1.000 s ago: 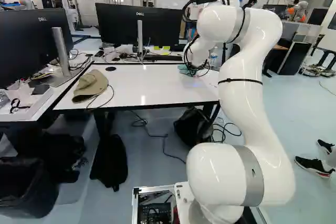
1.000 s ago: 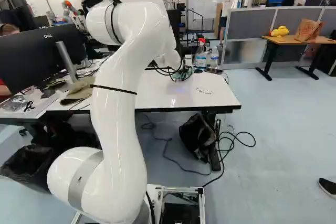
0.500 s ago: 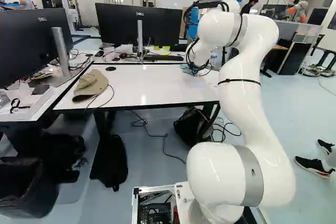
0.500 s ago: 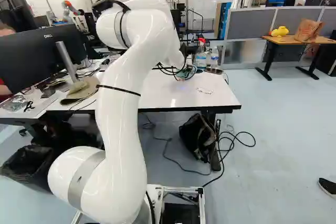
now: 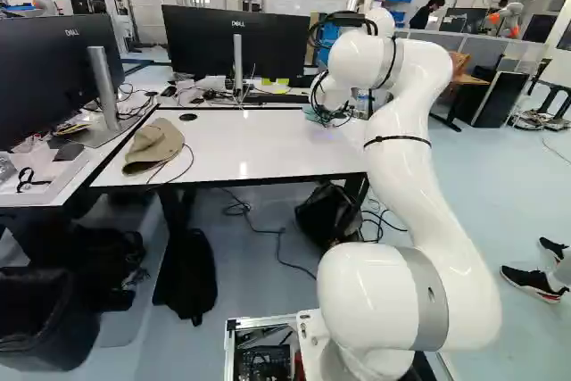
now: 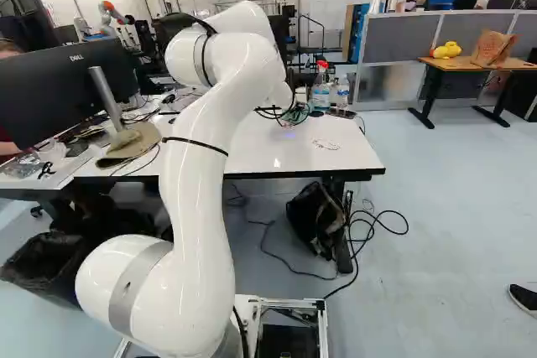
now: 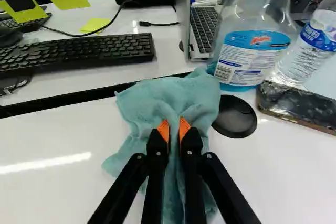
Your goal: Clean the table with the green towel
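In the left base view my gripper (image 5: 334,117) is low over the white table (image 5: 241,144), mostly behind wrist and cables. The wrist view shows the gripper (image 7: 174,129) pointing down onto the green towel (image 7: 169,100), a bunched fold pinched between its orange pads. The towel lies crumpled on the tabletop around the fingers, near the table's back edge. A bit of the towel (image 5: 312,116) shows beside the wrist in the left base view.
A black round cap (image 7: 234,116) touches or nearly touches the towel. Beyond stand a spray bottle (image 7: 252,45), a water bottle (image 7: 314,40) and a dark phone-like slab (image 7: 296,106). Keyboard (image 7: 79,53) and laptop (image 7: 202,22) lie past the seam. A cap hat (image 5: 153,146) rests farther along.
The arm has reached farther forward, its upper part shifting left in the left base view and right in the right one. The towel has moved slightly with the gripper. The base has stayed put.
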Robot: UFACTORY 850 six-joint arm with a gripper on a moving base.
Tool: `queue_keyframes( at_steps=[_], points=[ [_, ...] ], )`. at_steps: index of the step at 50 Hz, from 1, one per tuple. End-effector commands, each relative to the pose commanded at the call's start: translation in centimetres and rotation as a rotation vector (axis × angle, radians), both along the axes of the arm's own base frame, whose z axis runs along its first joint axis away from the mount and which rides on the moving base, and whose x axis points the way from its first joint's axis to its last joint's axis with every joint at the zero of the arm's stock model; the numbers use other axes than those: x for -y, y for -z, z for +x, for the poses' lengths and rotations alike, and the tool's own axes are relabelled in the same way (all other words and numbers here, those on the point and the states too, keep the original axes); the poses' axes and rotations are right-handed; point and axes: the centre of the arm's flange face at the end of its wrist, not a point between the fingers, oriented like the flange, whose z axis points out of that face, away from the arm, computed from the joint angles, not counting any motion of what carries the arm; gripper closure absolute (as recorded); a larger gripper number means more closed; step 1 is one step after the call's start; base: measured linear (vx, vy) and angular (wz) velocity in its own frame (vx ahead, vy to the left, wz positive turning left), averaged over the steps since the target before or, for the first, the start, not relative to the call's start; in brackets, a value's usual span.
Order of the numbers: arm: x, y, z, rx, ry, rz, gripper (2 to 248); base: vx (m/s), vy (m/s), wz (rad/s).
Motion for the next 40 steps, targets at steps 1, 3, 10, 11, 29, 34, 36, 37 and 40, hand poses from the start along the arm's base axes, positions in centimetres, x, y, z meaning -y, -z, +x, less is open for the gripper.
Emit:
queue_keyframes(
  at_steps=[1,3,10,11,29,34,36,37,40],
  points=[
    [-0.2,0.0,0.0,0.0,-0.002,0.0,208,0.0,0.0,0.0],
    [-0.5,0.0,0.0,-0.001,-0.006,0.0,208,0.0,0.0,0.0],
    [-1.5,-0.2,-0.4,-0.008,-0.019,0.001,208,0.0,0.0,0.0],
    [-1.7,-0.2,-0.5,-0.01,-0.02,0.002,208,0.0,0.0,0.0],
    [-3.1,-0.8,-3.4,-0.044,-0.033,0.008,208,0.0,0.0,0.0],
    [-3.3,-0.9,-4.3,-0.053,-0.033,0.009,208,0.0,0.0,0.0],
    [-3.3,-1.0,-4.6,-0.057,-0.033,0.01,208,0.0,0.0,0.0],
    [-3.3,-1.0,-4.8,-0.059,-0.032,0.01,208,0.0,0.0,0.0],
    [-3.3,-1.1,-5.4,-0.064,-0.031,0.011,208,0.0,0.0,0.0]
  ],
)
